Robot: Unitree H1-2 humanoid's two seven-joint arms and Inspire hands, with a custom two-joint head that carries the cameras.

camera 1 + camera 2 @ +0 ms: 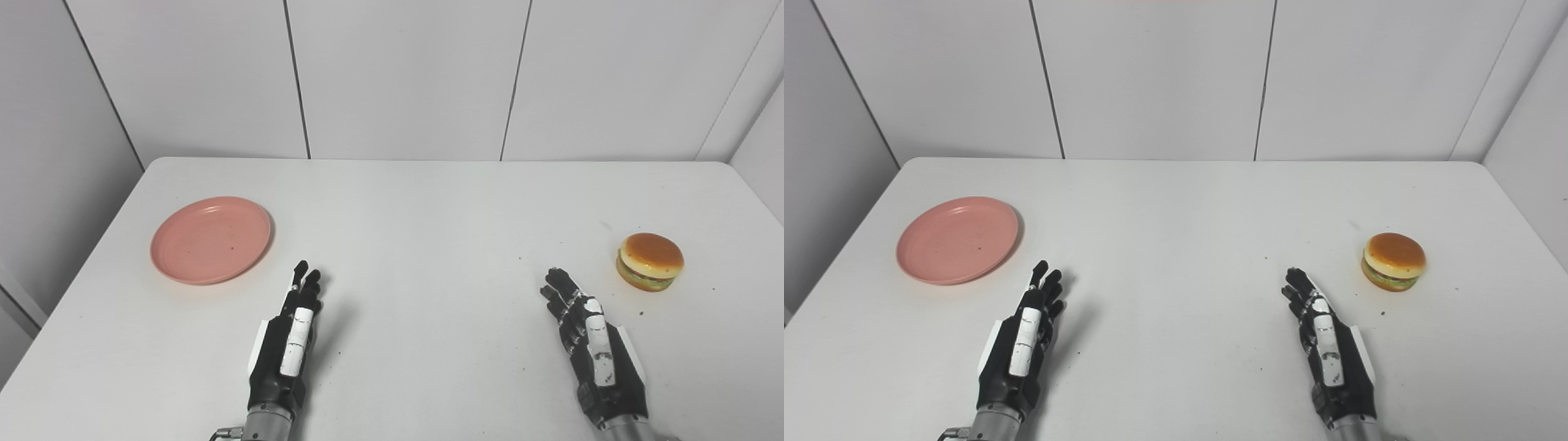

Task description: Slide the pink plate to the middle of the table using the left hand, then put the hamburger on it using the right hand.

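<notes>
A round pink plate (211, 239) lies flat on the left part of the white table (416, 208), with nothing on it. A hamburger (650, 261) with a tan bun sits upright near the table's right edge. My left hand (290, 343) hovers near the front edge, to the right of and nearer than the plate, fingers stretched forward, open and holding nothing. My right hand (591, 343) is likewise open with straight fingers, left of and nearer than the hamburger, apart from it.
Grey panelled walls (404, 79) close off the table at the back and on both sides. A few dark specks dot the tabletop near the hamburger.
</notes>
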